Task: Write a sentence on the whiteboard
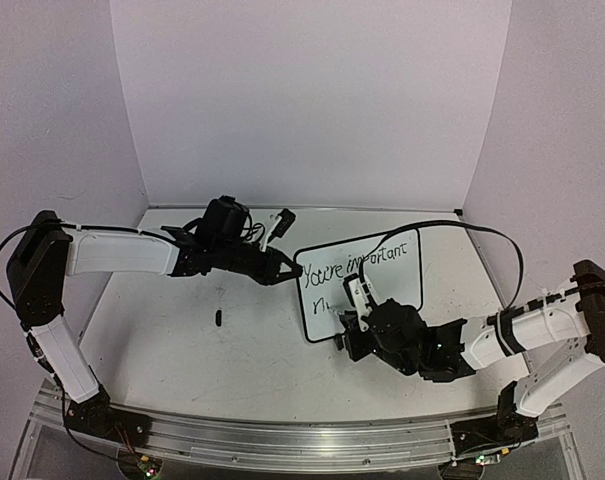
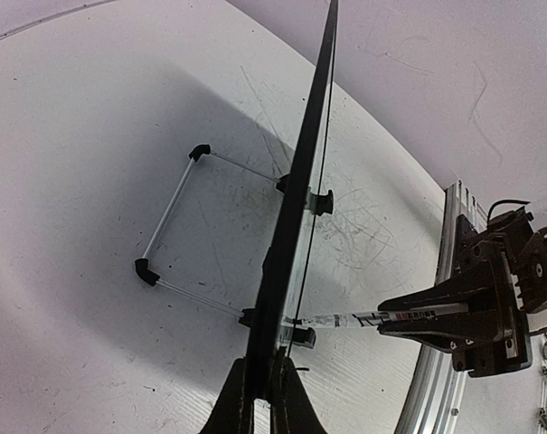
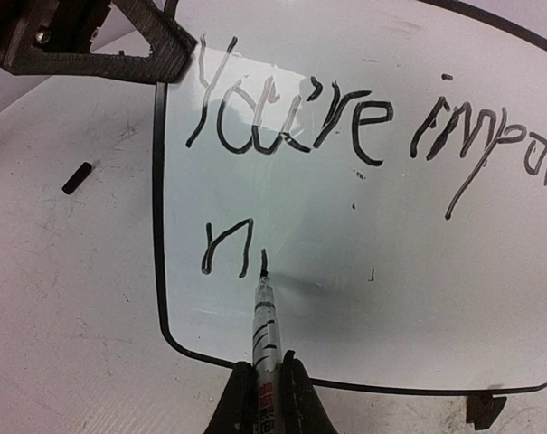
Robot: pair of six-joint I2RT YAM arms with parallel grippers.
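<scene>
Marker pinched in your right claw is touching the whiteboard beside the "n", so be keeping strokes light while your left claw is clamping the board's edge on the tabletop.

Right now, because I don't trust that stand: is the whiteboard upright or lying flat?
Upright: the whiteboard stands on edge, its wire stand spread behind, the left gripper pinching its frame.
</scene>
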